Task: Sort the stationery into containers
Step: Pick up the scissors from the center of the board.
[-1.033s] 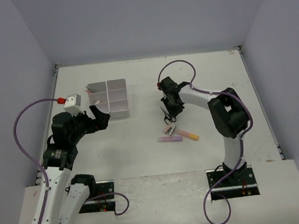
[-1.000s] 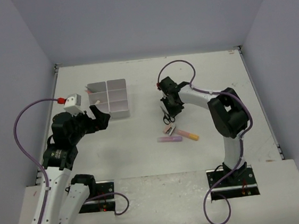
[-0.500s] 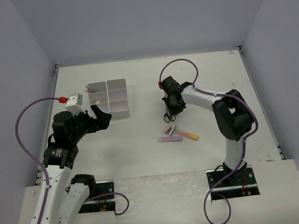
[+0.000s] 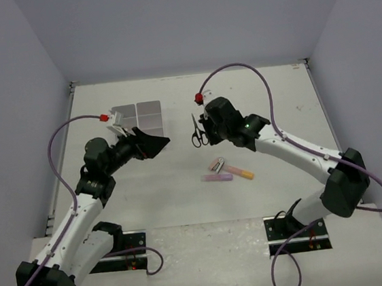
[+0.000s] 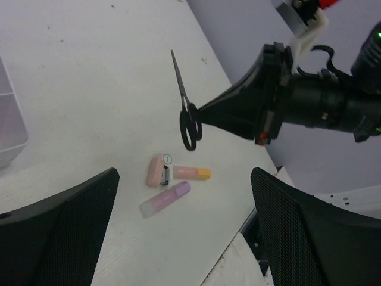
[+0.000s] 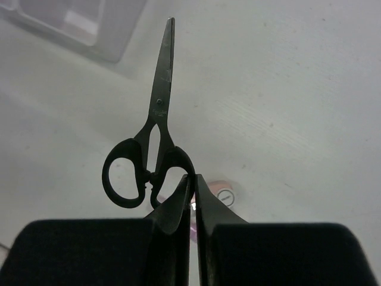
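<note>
white tabletop [image 4: 268,101], pale walls around. the right gripper [image 6: 191,196] has its fingers pinched tight on a black handle loop of the scissors [image 6: 152,137], held off the surface just right of the tray [image 4: 148,110]. the left gripper [image 4: 151,142] gapes wide and empty in front of the tray. the purple marker [image 4: 216,178] lies further right. the step in hand looks like carrying the scissors; next, pass them to the left gripper and let go.

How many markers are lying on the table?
2: a purple plastic marker and a pink-orange marker, side by side near the pink eraser. The white tray may hide more.
</note>
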Controlling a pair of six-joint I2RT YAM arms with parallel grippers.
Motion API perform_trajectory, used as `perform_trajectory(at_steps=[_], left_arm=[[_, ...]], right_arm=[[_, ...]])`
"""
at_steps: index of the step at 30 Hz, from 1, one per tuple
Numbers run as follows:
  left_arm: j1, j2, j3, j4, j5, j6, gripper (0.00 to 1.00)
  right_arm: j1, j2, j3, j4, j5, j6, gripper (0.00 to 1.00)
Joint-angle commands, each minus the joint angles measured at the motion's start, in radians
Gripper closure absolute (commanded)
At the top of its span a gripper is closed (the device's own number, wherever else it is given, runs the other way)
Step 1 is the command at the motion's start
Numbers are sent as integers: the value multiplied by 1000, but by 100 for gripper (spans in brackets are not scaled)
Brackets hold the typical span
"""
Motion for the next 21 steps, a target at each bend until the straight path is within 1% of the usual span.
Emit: perform_trajectory(at_steps=[1, 5, 8, 11, 13, 16, 19, 20, 21], left_arm=[[-39, 79, 91, 164, -28, -73, 8], [-59, 126, 114, 167, -41, -77, 17], [-86, 124, 96, 292, -10, -81, 18], [-131, 128, 100, 339, 2, -61, 18], [-157, 140, 122, 337, -5, -41, 19], [-186, 153, 135, 330, -27, -24, 22], [-191, 179, 162, 290, -57, -1, 30], [-192, 185, 173, 258, -80, 9, 34], [-193, 188, 181, 222, -114, 15, 41]], right_arm=[[114, -162, -36, 73, 70, 37, 100], [181, -246, -52, 94, 64, 56, 100], [211, -261, -25, 70, 74, 61, 100], [235, -230, 18, 33, 117, 67, 100], [251, -204, 51, -7, 145, 73, 100], [280, -189, 71, -19, 166, 73, 100], [294, -190, 76, -17, 176, 77, 100], [299, -191, 77, -17, 176, 78, 100], [303, -193, 78, -18, 174, 78, 100]])
